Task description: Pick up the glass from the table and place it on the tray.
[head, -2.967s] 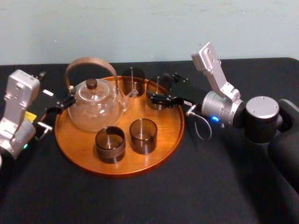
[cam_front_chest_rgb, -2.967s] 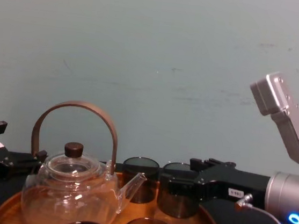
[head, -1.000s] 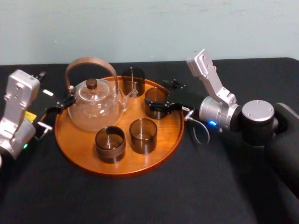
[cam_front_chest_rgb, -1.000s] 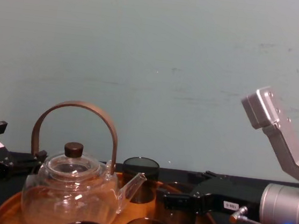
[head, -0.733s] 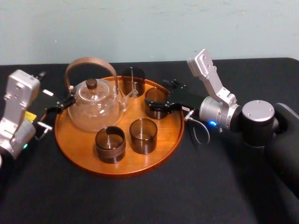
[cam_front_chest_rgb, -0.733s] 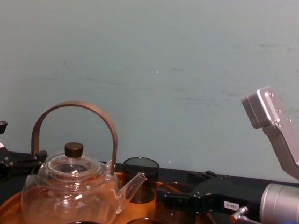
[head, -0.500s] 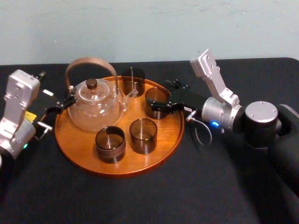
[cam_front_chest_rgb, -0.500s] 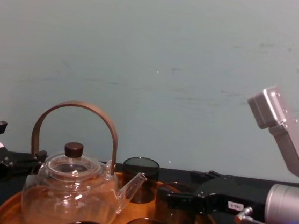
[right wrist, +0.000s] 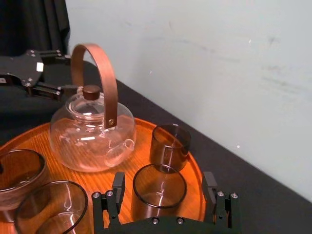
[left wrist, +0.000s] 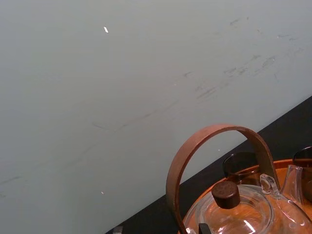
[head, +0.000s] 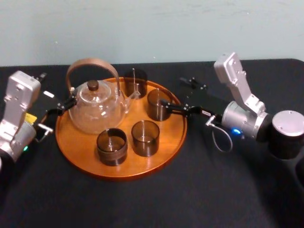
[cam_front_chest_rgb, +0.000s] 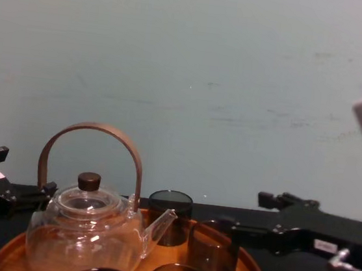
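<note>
Head view: a black table (head: 190, 194) holds a large round orange-brown wooden tray (head: 175, 135). On the tray are a clear glass teapot with a curved wooden handle (head: 96, 108) and four short smoky-brown glass tumblers. The glass (head: 158, 105) that the task concerns stands upright near the tray's right rim. The right gripper (head: 172, 91) reaches in from the right, level with it. Its fingers are spread wide and hold nothing, and their tips lie just beside the glass. Whether one touches it cannot be told. The left gripper (right wrist: 63, 73) is parked off the tray's left edge, also spread and empty.

The placing looks done, and clearing the arm seems to remain. That calls for drawing straight back along the fingers' line, keeping them wide with no sideways swing, so neither tip tips the glass.
</note>
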Action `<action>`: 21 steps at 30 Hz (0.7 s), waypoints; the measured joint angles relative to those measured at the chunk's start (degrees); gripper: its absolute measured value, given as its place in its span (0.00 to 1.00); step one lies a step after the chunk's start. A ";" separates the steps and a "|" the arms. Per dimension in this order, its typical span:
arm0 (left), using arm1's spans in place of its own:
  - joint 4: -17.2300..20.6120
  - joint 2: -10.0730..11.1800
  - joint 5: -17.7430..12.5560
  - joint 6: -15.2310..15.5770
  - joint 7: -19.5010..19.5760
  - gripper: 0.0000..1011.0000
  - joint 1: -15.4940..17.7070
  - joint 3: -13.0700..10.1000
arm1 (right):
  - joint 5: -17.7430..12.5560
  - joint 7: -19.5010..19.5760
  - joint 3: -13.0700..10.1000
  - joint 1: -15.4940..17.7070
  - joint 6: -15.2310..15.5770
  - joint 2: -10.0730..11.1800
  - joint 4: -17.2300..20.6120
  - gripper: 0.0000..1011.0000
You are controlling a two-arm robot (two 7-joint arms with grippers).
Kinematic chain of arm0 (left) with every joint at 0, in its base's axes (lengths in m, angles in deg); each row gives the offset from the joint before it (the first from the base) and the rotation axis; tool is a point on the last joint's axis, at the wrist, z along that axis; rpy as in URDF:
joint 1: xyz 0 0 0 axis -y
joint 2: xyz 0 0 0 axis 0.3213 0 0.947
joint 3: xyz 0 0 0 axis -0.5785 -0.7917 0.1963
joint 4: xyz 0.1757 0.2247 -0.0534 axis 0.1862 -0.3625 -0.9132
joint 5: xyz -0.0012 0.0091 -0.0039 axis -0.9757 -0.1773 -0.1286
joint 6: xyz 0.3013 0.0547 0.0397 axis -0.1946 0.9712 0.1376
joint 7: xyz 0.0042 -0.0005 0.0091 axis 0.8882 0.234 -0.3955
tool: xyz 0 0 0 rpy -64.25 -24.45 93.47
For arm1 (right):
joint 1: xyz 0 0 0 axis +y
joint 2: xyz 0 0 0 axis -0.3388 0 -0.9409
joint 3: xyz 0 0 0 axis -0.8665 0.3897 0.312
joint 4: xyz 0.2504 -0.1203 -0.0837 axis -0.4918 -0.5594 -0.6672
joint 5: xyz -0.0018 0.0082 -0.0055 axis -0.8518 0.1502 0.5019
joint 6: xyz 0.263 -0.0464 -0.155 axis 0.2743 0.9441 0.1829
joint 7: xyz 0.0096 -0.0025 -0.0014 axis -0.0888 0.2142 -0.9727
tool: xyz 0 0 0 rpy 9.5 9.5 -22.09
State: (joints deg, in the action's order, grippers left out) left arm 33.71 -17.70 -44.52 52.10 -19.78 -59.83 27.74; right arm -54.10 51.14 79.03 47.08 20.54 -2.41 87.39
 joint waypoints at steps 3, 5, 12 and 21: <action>0.00 0.00 0.00 0.00 0.00 1.00 0.00 0.00 | -0.21 0.94 -1.00 2.10 -0.59 1.66 3.39 0.99; 0.00 0.00 0.00 0.00 0.00 1.00 0.00 0.00 | -0.34 2.02 -2.03 3.54 -0.73 2.74 5.41 0.99; 0.00 0.00 0.00 0.00 0.00 1.00 0.00 0.00 | -0.69 4.66 -5.11 6.03 -0.78 4.54 7.32 0.99; 0.00 0.00 0.00 0.00 0.00 1.00 0.00 0.00 | -0.25 7.36 -8.26 6.24 -0.81 4.68 4.58 0.99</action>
State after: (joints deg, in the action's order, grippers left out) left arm 33.71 -17.70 -44.53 52.10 -19.78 -59.83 27.74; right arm -54.34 58.50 70.78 53.32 19.74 2.27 91.97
